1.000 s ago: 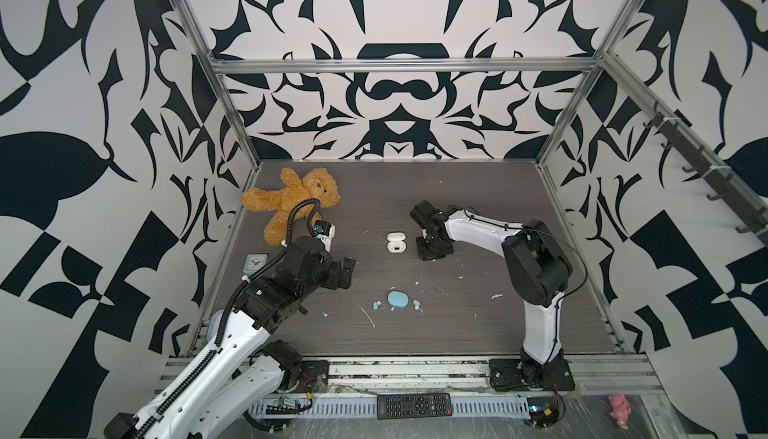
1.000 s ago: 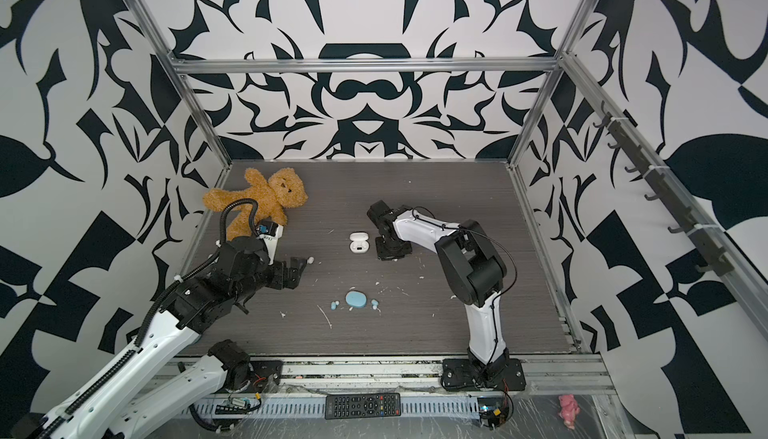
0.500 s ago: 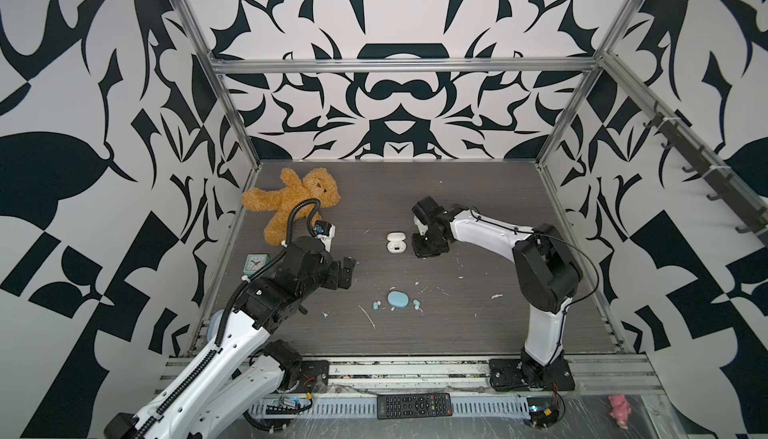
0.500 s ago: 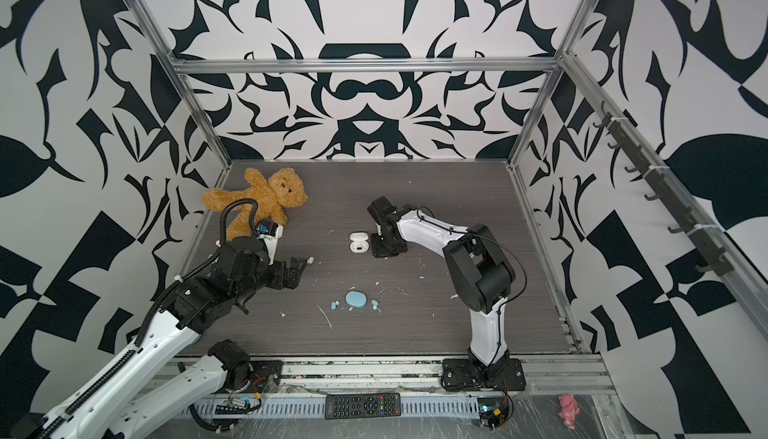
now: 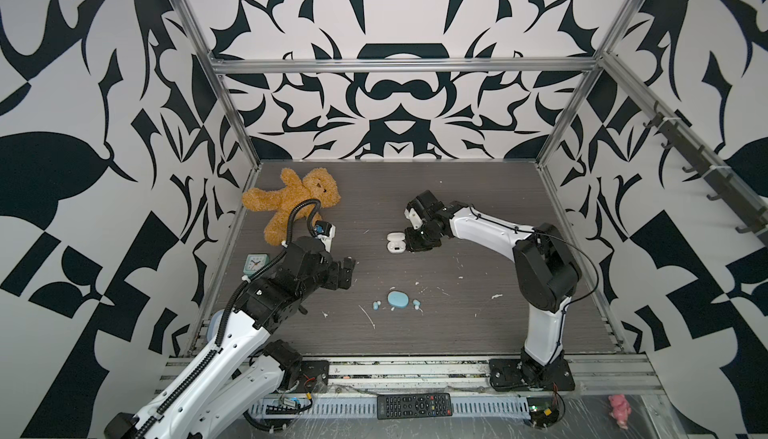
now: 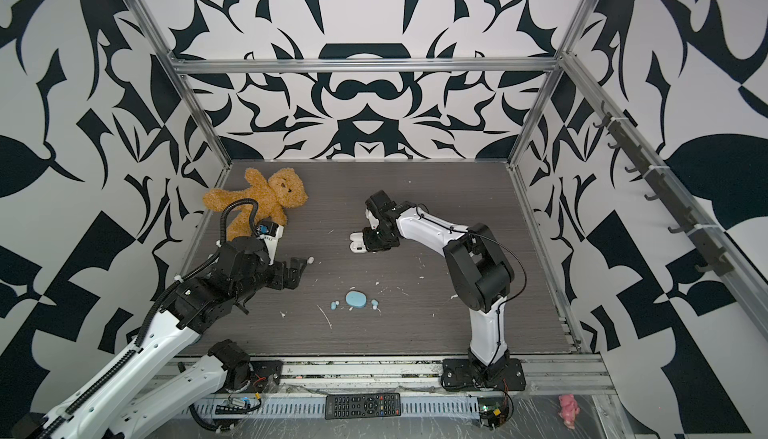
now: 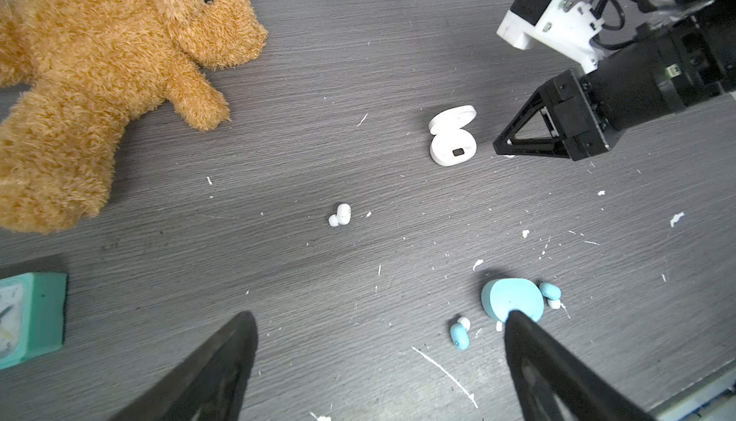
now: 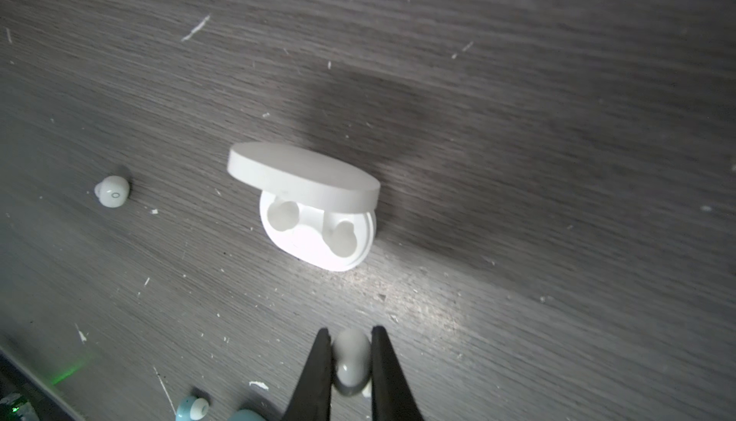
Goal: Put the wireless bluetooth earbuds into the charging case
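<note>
The right fingers [image 8: 318,371] pinch a white earbud [image 8: 351,353] beside the open white charging case [image 8: 318,235]. The other white earbud [image 7: 341,214] lies on the surface [image 7: 278,140], two blue earbuds [image 7: 460,336] flank the blue case [image 7: 511,299], and the left fingers [image 7: 223,359] stand wide.

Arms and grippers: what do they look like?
White links, black joints on left arm and right arm. A ribbed black hose runs along the left, a thin black cable along the right. Black left gripper and right gripper, tapered fingers.

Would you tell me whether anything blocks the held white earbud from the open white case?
Nothing visible does: only bare table lies between the white earbud in the right end effector and the open white case.
</note>
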